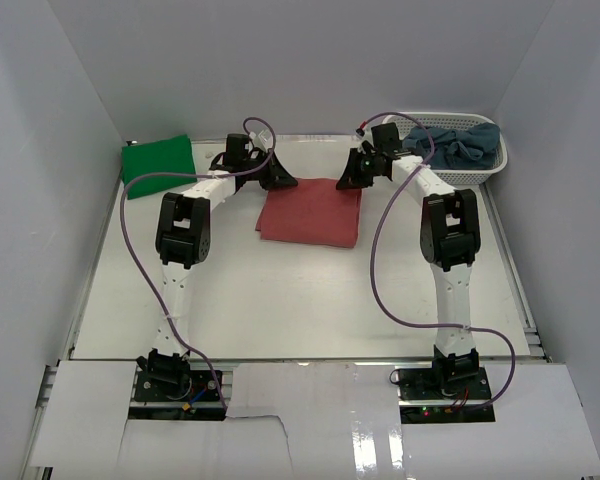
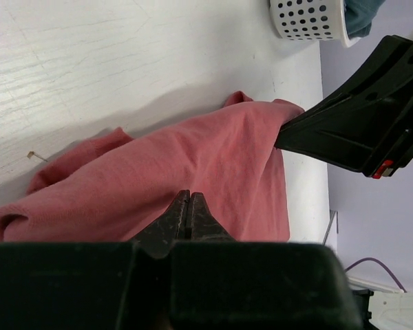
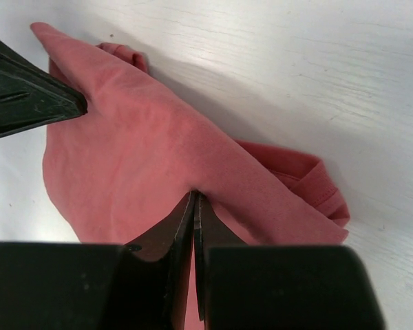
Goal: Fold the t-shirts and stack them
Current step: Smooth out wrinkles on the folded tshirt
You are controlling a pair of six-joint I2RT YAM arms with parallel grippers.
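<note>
Both left gripper (image 2: 190, 206) and right gripper (image 3: 194, 206) are clamping the red shirt (image 1: 310, 212) at its far corners. Green shirt (image 1: 158, 163) is lying far left.

Inside a robotics lab's test cell: a left arm (image 1: 185, 225) and a right arm (image 1: 448, 230) stand bolted to the near edge of a white table (image 1: 300, 300), boxed in by plain white walls (image 1: 40, 120), purple cables (image 1: 371, 268) looping down to their exposed, wired bases (image 1: 172, 378).
</note>
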